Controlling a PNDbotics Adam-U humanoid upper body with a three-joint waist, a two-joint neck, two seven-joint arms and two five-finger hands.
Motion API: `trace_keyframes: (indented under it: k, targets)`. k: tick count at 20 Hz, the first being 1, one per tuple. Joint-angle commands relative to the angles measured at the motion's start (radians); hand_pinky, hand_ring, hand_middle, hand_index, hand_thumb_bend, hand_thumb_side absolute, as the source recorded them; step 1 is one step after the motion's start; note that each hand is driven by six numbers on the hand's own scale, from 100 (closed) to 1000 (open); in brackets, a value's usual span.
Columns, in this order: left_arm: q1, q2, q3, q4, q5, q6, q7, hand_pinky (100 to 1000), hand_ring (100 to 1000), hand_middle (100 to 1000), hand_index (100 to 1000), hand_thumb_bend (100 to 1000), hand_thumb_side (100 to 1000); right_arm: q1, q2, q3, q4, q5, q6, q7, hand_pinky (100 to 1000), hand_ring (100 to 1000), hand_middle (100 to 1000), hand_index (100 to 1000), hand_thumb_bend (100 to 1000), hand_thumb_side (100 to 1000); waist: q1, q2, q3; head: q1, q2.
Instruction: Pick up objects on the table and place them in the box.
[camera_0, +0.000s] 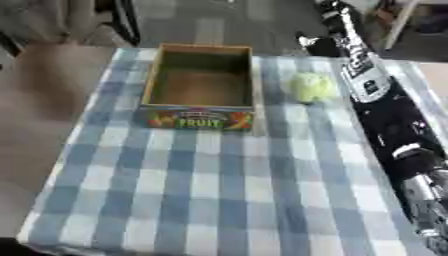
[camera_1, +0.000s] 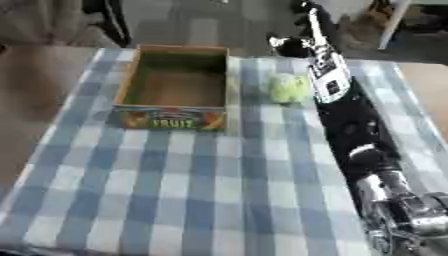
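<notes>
Fruit box (camera_0: 199, 82) sits open on the checked cloth (camera_0: 219, 190). Right of it, a blurry green thing (camera_0: 311, 87). My right hand (camera_1: 293, 46) beyond it; I cannot tell its fingers.

Your right hand (camera_1: 293, 46) is only a dark blur at the worktop's (camera_1: 201, 200) far edge, so its fingers can't be read. The pale green object (camera_0: 311, 87) is too soft to identify. Your right arm (camera_1: 385, 195) runs off the lower right corner.
</notes>
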Motion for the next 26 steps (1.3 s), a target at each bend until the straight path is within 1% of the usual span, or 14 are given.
trace_keyframes:
  k: [1, 8, 12, 16, 18, 19, 20, 21, 24, 26]
  targets:
    - [-0.008, 0.022, 0.012, -0.019, 0.001, 0.000, 0.004, 597, 534, 581, 632, 100, 210, -0.017, -0.023, -0.003, -0.011, -0.001, -0.003, 0.000, 671, 748, 767, 833, 404, 114, 0.003, -0.016, 0.002, 0.002, -0.008]
    - [-0.005, 0.022, 0.012, -0.019, 0.001, 0.000, 0.004, 598, 534, 581, 633, 100, 216, -0.015, -0.020, -0.003, -0.014, -0.001, -0.004, 0.004, 671, 748, 767, 833, 404, 114, 0.002, -0.017, 0.001, 0.002, -0.004]
    - [-0.007, 0.024, 0.011, -0.019, 0.002, -0.001, 0.004, 597, 534, 581, 633, 100, 208, -0.013, -0.018, -0.003, -0.015, 0.001, -0.005, 0.006, 673, 748, 768, 834, 404, 116, 0.004, -0.018, -0.001, 0.002, -0.006]
    - [-0.005, 0.024, 0.012, -0.019, 0.003, -0.001, 0.004, 597, 534, 581, 633, 100, 210, -0.015, -0.021, 0.004, 0.001, 0.026, -0.009, 0.028, 690, 765, 783, 851, 406, 129, 0.003, -0.020, -0.001, 0.004, -0.006]
    - [-0.004, 0.024, 0.012, -0.019, 0.003, -0.001, 0.004, 597, 535, 581, 633, 100, 209, -0.024, -0.025, 0.021, 0.017, 0.051, -0.020, 0.053, 728, 808, 817, 875, 407, 137, 0.003, -0.022, 0.000, 0.003, -0.006]
    - [-0.005, 0.025, 0.012, -0.019, 0.003, -0.001, 0.004, 596, 535, 581, 633, 100, 207, -0.029, -0.028, 0.029, 0.024, 0.064, -0.026, 0.066, 765, 843, 844, 889, 405, 135, 0.003, -0.022, 0.000, 0.002, -0.007]
    - [-0.006, 0.025, 0.012, -0.019, 0.004, -0.001, 0.004, 596, 535, 581, 633, 100, 206, -0.035, -0.032, 0.042, 0.032, 0.078, -0.032, 0.080, 777, 854, 852, 894, 405, 135, 0.003, -0.023, 0.000, 0.001, -0.007]
    - [-0.006, 0.026, 0.011, -0.019, 0.004, -0.001, 0.003, 596, 535, 581, 633, 100, 206, -0.042, -0.037, 0.056, 0.041, 0.093, -0.037, 0.094, 808, 884, 878, 905, 405, 137, 0.002, -0.022, 0.001, 0.000, -0.006]
    - [-0.005, 0.026, 0.010, -0.019, 0.004, 0.000, 0.002, 596, 535, 580, 633, 100, 210, -0.059, -0.049, 0.090, 0.070, 0.141, -0.041, 0.142, 845, 916, 907, 916, 406, 149, 0.002, -0.022, 0.003, 0.000, -0.003]
    - [-0.004, 0.026, 0.010, -0.019, 0.004, 0.000, 0.002, 596, 535, 580, 633, 100, 210, -0.068, -0.052, 0.098, 0.088, 0.172, -0.031, 0.174, 855, 922, 912, 919, 409, 163, 0.002, -0.023, 0.004, -0.001, -0.001]
